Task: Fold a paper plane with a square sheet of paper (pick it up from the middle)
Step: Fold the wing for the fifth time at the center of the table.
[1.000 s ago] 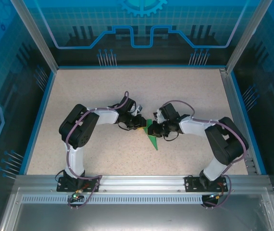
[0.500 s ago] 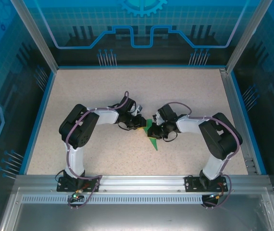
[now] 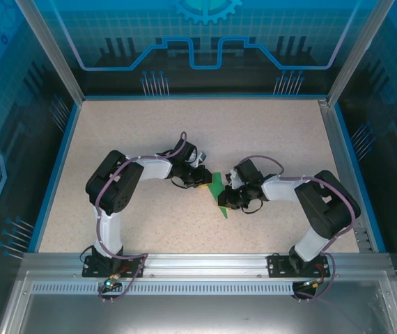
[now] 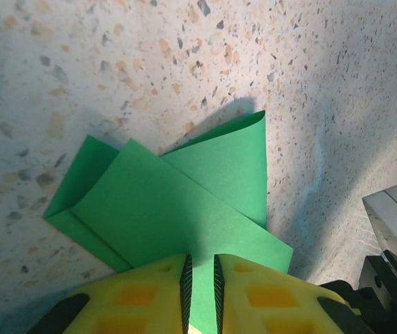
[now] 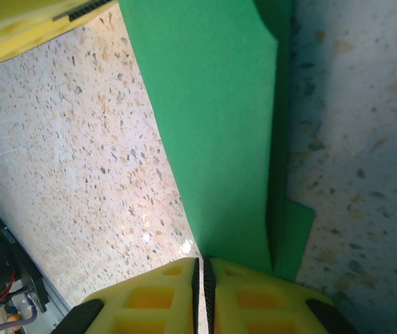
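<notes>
Speckled table (image 3: 150, 132) (blue walls (image 3: 205, 42) around): left hand (image 4: 200, 259) grasps green paper (image 4: 184, 202); right hand (image 5: 200, 263) slightly open.

Right gripper (image 3: 226, 200): has slid along the paper (image 3: 216, 185) toward the near table edge.
Right arm (image 3: 282, 188): forearm drawn nearer.
Paper: more green uncovered.
</notes>
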`<state>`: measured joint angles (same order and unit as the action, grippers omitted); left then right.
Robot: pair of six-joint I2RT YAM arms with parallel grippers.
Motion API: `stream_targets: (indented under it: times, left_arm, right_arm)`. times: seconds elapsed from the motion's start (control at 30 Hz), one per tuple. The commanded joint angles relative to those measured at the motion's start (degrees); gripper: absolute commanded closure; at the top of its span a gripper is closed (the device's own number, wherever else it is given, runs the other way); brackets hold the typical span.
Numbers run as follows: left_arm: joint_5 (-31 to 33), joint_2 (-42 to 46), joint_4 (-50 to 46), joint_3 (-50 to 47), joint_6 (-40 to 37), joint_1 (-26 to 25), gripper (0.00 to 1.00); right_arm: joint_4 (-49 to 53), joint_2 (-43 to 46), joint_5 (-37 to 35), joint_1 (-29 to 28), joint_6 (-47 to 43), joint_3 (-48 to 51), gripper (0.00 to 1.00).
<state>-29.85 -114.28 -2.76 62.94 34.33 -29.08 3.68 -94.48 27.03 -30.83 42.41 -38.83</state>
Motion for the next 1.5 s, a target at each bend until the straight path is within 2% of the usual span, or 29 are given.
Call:
stream_targets:
  times: [0.0,0.2,0.47,0.77,1.0,1.1,1.2,1.3,1.47]
  left_arm:
    - [4.2,-3.6,-4.7,-0.7,-1.9,0.1,0.79]
    - [4.0,-3.6,-4.9,-0.4,-2.0,0.1,0.78]
    - [4.2,-3.5,-5.0,-0.4,-2.0,0.2,0.78]
    - [4.2,-3.5,-5.3,-0.2,-2.1,0.1,0.78]
    - [3.8,-3.1,-5.7,0.7,-2.0,0.1,0.78]
    - [3.7,-1.8,-5.8,1.0,-1.8,0.0,0.77]
    - [4.1,0.4,-7.1,1.9,-2.1,0.0,0.72]
    - [6.0,4.0,-9.6,3.2,-2.6,0.0,0.65]
    - [14.6,9.4,-19.2,6.8,-3.0,-1.6,0.43]
  right_arm:
    - [5.2,2.8,-0.7,-1.0,-0.2,1.9,0.86]
    - [2.9,6.7,3.1,-1.4,-0.4,4.3,0.84]
    - [2.1,3.0,0.9,-1.1,-0.8,9.7,0.85]
    - [2.1,10.4,2.0,-1.1,-1.2,11.8,0.85]
    - [4.7,7.6,-1.3,-0.9,-2.2,12.9,0.86]
    - [3.9,9.0,-0.6,-0.9,-1.5,12.1,0.86]
    - [5.4,13.5,-2.3,-0.9,-1.3,10.8,0.82]
    - [9.8,19.1,-8.1,-0.5,-1.6,9.0,0.73]
    - [12.9,21.0,-14.6,1.6,-1.6,7.1,0.65]
